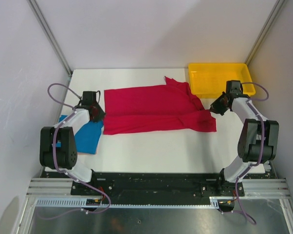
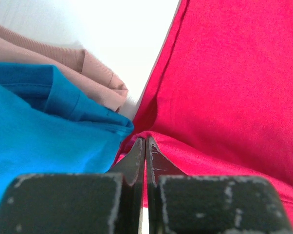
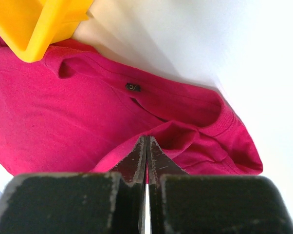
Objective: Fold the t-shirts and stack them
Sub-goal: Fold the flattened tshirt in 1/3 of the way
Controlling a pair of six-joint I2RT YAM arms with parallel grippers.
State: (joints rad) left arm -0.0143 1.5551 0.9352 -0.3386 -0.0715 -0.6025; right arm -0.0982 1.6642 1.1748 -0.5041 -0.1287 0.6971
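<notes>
The crimson red t-shirt point(image 1: 151, 107) lies across the middle of the table, doubled lengthwise, collar end to the right. My left gripper point(image 1: 100, 115) is shut on its left edge; in the left wrist view the red cloth point(image 2: 224, 73) peaks up over the closed tips of the left gripper point(image 2: 145, 139). My right gripper point(image 1: 215, 108) is shut on a fold of the red t-shirt point(image 3: 64, 112) near the collar, cloth tented over the tips of the right gripper point(image 3: 146, 138). The blue t-shirt point(image 1: 88, 137) lies folded at the left, beside the left arm, its hem point(image 2: 34, 146) close to the left fingers.
A yellow plastic tray point(image 1: 218, 65) stands at the back right, its corner point(image 3: 34, 29) touching the red shirt's sleeve area. A tan folded cloth point(image 2: 88, 73) lies under the blue shirt. White walls enclose the table on three sides.
</notes>
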